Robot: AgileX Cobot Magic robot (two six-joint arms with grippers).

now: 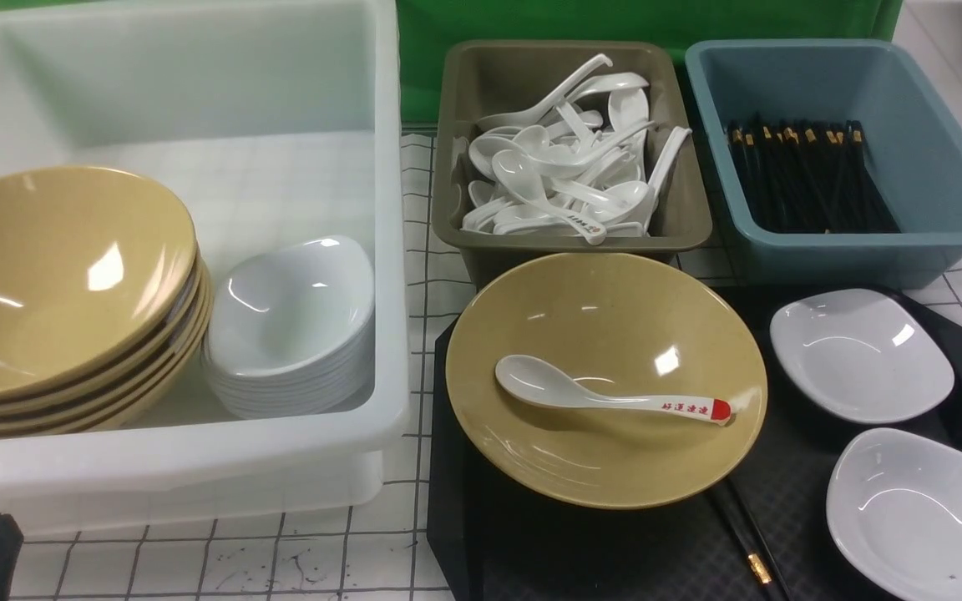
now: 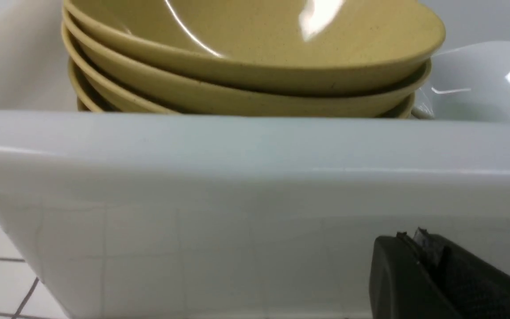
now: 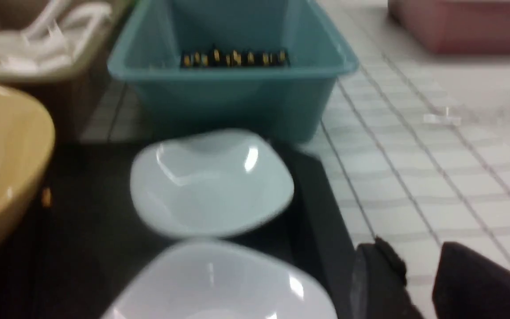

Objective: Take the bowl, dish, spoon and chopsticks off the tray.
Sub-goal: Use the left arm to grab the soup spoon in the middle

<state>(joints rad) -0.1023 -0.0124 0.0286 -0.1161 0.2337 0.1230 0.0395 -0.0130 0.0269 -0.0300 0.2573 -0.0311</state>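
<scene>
The mustard-yellow bowl (image 1: 615, 334) sits on the left half of the black tray (image 1: 481, 542). The white spoon (image 1: 606, 399) with a red tip lies inside it. The black chopsticks (image 1: 752, 559) stick out from under the bowl's near rim, with a gold band showing. Two white dishes (image 1: 861, 355) (image 1: 924, 513) sit on the tray's right half. My left gripper (image 2: 410, 237) is shut and empty, low in front of the white tub's near wall. My right gripper (image 3: 416, 254) is open and empty, just off the tray's right edge (image 3: 321, 212) beside the near dish (image 3: 219, 283).
A big white tub (image 1: 389, 250) on the left holds a stack of yellow bowls (image 1: 63, 267) and a stack of white dishes (image 1: 297, 317). An olive tub (image 1: 690, 217) of white spoons and a blue tub (image 1: 932, 167) of chopsticks stand behind the tray.
</scene>
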